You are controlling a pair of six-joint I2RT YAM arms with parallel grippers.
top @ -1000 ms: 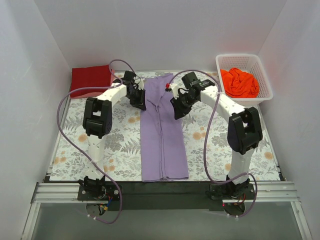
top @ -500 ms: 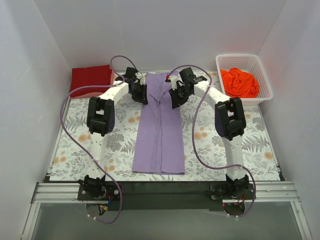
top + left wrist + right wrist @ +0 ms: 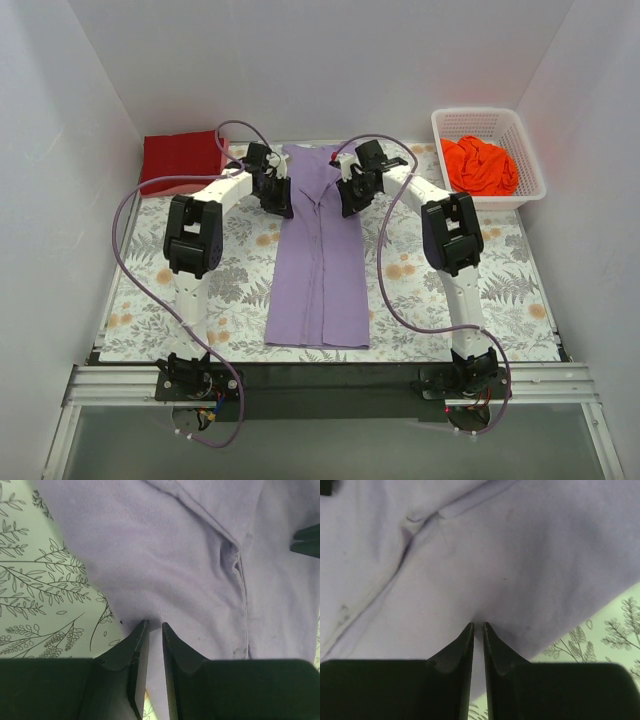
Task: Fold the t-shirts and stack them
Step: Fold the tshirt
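Two arms worked on a folded lavender-purple cloth t-shirt [image 3: 320, 270].
From above, we saw it lying lengthwise on the floral tablecloth [image 3: 140, 300], the left gripper [image 3: 284, 206] and right gripper [image 3: 346, 206] near its long edges. In the left wrist view, we saw the left gripper [image 3: 154, 626] slightly open over lavender cloth; in the right wrist view, the right gripper [image 3: 478, 626] pinched it.

High rear overview, two close wrist views, lavender shirt [image 3: 320, 280] in all
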